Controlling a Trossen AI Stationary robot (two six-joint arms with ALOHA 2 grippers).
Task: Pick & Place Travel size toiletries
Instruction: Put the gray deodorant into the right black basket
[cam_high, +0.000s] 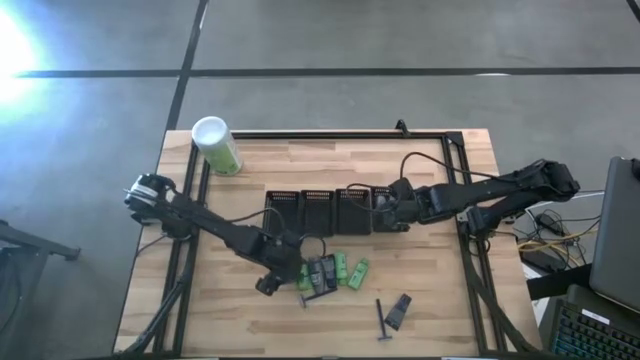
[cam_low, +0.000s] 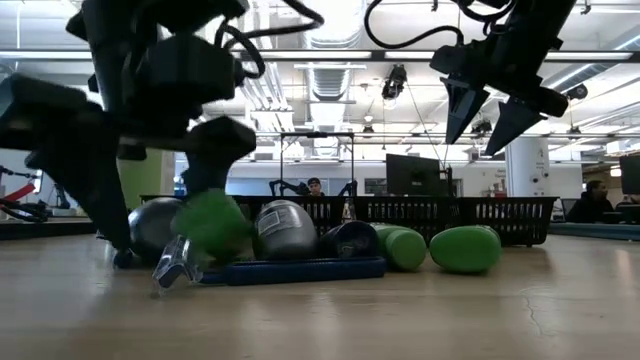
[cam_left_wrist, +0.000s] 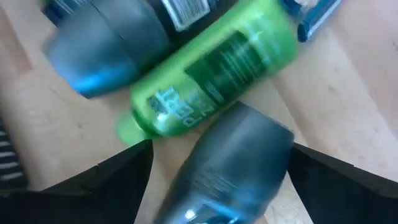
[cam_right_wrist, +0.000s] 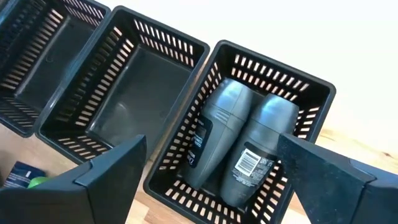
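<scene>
The travel size toiletries lie in a heap near the table's near middle (cam_high: 330, 272): grey tubes, bright green bottles and a blue razor. My left gripper (cam_high: 300, 278) is down at the heap's left end, open, with a grey tube (cam_left_wrist: 230, 168) between its fingers and a green bottle (cam_left_wrist: 211, 74) just beyond. My right gripper (cam_high: 385, 207) hangs open and empty above the rightmost black mesh tray (cam_right_wrist: 311, 87), where two grey tubes (cam_right_wrist: 217, 137) lie side by side. A thin dark razor (cam_high: 381, 320) and a dark packet (cam_high: 400, 312) lie apart, toward the near edge. My left gripper comes slanting down from the table's left, one finger on each side of the grey tube (cam_left_wrist: 249, 143), which lies on the table. A gap shows beside one finger. I cannot tell whether the other finger (cam_left_wrist: 336, 180) touches the tube.
Three more black mesh trays (cam_high: 318, 205) stand in a row left of the filled one. The tall white-capped green canister (cam_high: 217, 145) stands at the far left corner. A black frame rail (cam_high: 330, 135) runs along the table's far edge and sides. Bare wood shows near the left near corner.
</scene>
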